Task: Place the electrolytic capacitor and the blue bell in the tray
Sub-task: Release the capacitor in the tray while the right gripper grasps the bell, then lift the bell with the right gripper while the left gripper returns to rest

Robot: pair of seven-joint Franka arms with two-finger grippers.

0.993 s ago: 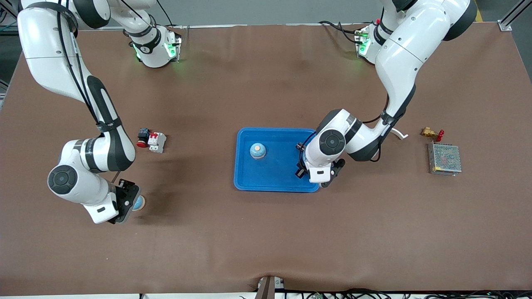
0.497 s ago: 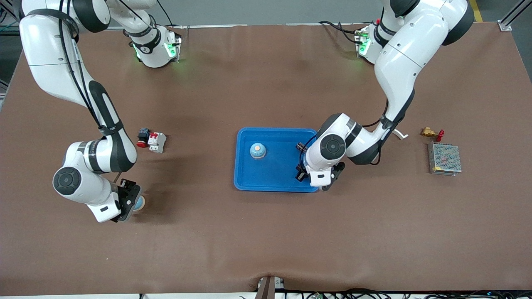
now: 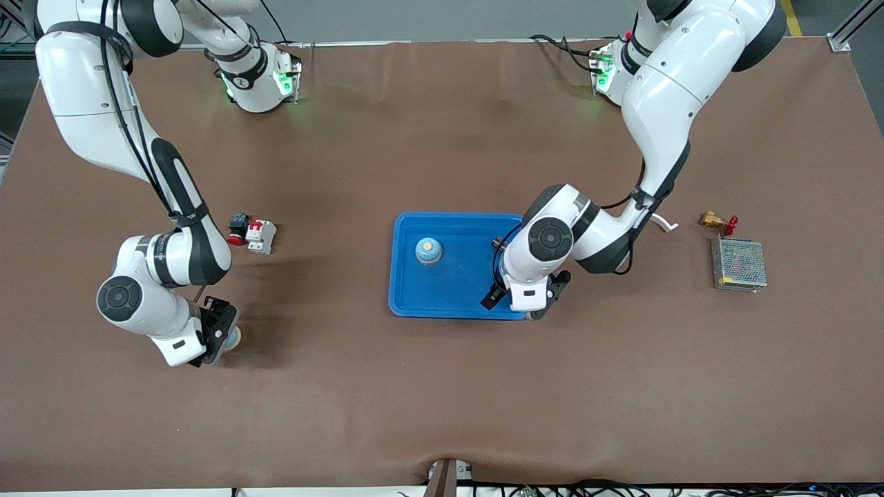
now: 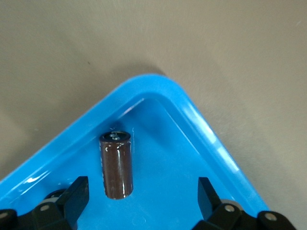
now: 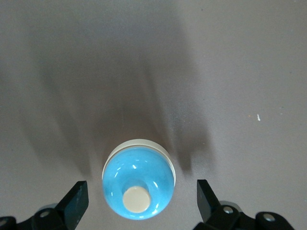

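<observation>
Tray [image 3: 407, 298], frame centre: one bell [image 3: 428, 250] inside, capacitor [image 4: 116, 164] on its side in its corner under the wide-open left gripper [image 4: 139, 201]. Second bell [image 5: 138, 185] on bare table, lower-left, between wide-open right gripper [image 5: 139, 203] fingers, ungrasped.

Tray [image 3: 407, 304]: bell [image 3: 429, 250] near one end, capacitor [image 4: 116, 165] on its side in corner w/ left gripper [image 3: 507, 298] over it; mid floor open betw them.
</observation>
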